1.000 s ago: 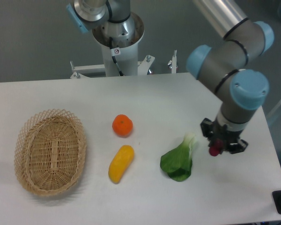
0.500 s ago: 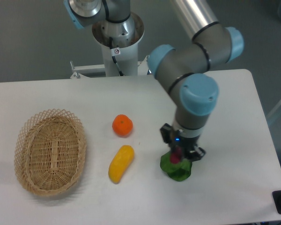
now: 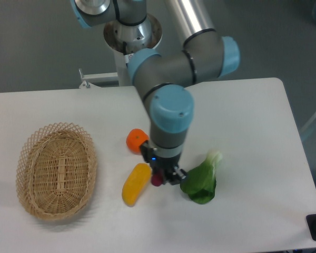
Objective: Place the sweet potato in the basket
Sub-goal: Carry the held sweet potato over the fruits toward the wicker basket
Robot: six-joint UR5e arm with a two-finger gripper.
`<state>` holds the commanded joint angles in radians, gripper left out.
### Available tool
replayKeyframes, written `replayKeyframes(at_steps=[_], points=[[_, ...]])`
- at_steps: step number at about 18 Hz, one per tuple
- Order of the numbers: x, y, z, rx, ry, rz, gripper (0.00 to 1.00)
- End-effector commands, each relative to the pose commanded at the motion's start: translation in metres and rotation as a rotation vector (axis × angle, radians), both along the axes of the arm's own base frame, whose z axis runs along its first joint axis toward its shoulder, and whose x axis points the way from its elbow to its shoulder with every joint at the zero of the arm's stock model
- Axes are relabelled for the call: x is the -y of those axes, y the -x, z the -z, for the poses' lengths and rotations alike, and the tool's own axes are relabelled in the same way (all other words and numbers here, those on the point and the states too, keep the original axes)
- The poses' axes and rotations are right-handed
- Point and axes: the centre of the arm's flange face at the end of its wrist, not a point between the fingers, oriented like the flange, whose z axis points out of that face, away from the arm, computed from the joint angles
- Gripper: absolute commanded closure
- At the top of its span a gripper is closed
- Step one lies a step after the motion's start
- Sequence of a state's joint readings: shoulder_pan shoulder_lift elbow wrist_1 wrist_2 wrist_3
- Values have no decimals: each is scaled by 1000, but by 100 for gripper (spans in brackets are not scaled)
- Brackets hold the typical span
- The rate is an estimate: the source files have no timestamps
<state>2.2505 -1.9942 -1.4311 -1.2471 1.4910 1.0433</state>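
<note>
We see a white desk (image 3: 68,105) under a dull grey backdrop. At nine o'clock lies the basket (image 3: 56,171), light tan wicker with a lacy looped rim and a tighter woven strip down its middle. Near the centre sits a bright orange fruit (image 3: 135,140), and at six o'clock from it a yellow-orange vegetable (image 3: 135,183), paler yellow at its lower end. The sweet potato (image 3: 157,179) shows as a dark reddish-purple tip between black fingers (image 3: 174,173). At three o'clock from it lies a leafy green (image 3: 201,181), deep green in the leaf and pale whitish-green at the stem. The arm (image 3: 168,79) is grey with light blue caps.
</note>
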Motion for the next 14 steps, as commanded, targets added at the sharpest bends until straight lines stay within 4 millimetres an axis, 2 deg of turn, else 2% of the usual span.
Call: replayKeyframes(at_steps=[5, 8, 13, 14], points=[[-6, -59, 11, 21, 28, 63, 76], [-20, -100, 14, 27, 36, 62, 76], [-36, -149, 27, 55, 50, 112, 76], [-38, -152, 33, 66, 58, 94, 76]])
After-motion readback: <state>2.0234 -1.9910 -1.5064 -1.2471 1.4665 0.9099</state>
